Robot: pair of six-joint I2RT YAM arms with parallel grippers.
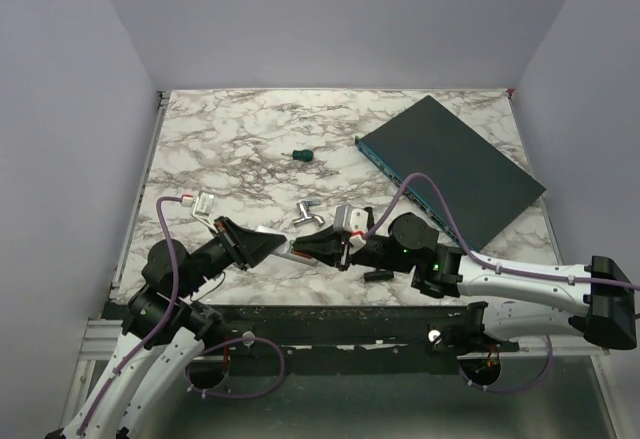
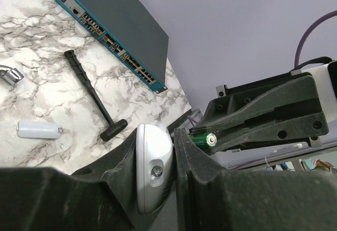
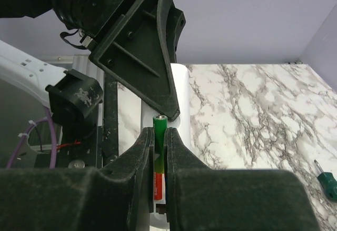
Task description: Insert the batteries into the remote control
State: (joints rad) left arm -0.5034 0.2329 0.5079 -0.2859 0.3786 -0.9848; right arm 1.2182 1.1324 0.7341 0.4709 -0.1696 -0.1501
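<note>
My left gripper (image 2: 156, 139) is shut on the remote control (image 2: 152, 168), a white handset seen end-on between the black fingers. The right gripper (image 3: 159, 133) is shut on a battery (image 3: 160, 147), a thin cylinder, green with a metal tip. The battery lies along the white remote control (image 3: 181, 91), its tip close under the left gripper's finger (image 3: 147, 47). From the left wrist the battery's metal end (image 2: 206, 139) shows just right of the remote. In the top view both grippers (image 1: 270, 247) (image 1: 325, 249) meet near the table's front edge.
A dark teal flat box (image 1: 455, 169) lies at the back right. A green-handled screwdriver (image 1: 301, 155) and a silver bent metal piece (image 1: 305, 214) sit mid-table. A black tool (image 2: 92, 94) and a small white cylinder (image 2: 37, 130) lie beside the box.
</note>
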